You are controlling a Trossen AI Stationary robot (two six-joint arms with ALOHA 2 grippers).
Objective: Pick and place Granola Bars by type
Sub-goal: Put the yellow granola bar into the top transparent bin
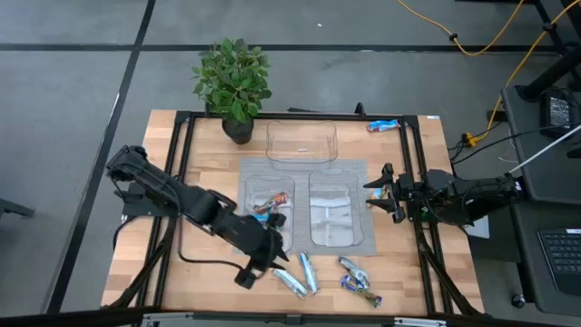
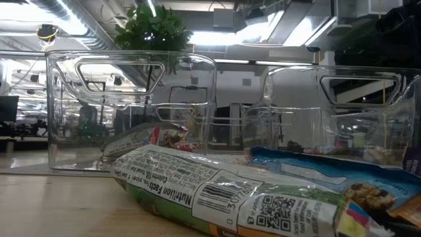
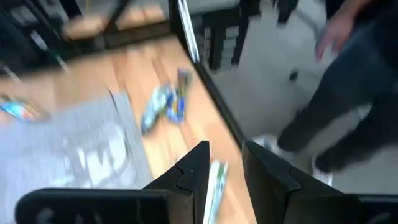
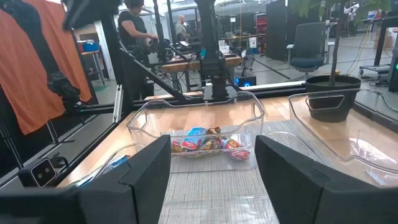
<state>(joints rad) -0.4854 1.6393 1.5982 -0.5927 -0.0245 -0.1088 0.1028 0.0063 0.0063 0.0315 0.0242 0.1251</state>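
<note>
I'm working the loose granola bars (image 1: pixel 309 272) along the table's (image 1: pixel 209 145) front edge. Two pale silvery-green ones lie side by side near the middle of that edge, their long axes running roughly front to back and a little slanted. A small heap of dark blue-silver bars (image 1: pixel 357 280) sits just beside them toward the front right corner. One bright blue bar (image 1: pixel 382 125) lies alone near the back right corner.

My left gripper (image 1: pixel 265 263) hangs high above the pale pair, on their left, so the nearest pale bar (image 3: pixel 214 180) lies well below the claw. In the left wrist view that bar shows in the gap between the two fingers (image 3: pixel 193 171), its length running along the gap, not across it. The jaws stand narrowly apart, and they are still too high to have a grip on the wrapper. I judge the coming move turns on that alignment: the fingers should pinch across the bar's narrow width.

On the grey mat (image 1: pixel 359 168), the left clear tray (image 1: pixel 245 195) holds blue-and-red bars and the right tray (image 1: pixel 315 238) is empty; a third tray (image 1: pixel 301 156) stands behind them.

My right gripper (image 1: pixel 377 193) waits at the right edge, jaws wide and empty, far from the pale pair.
</note>
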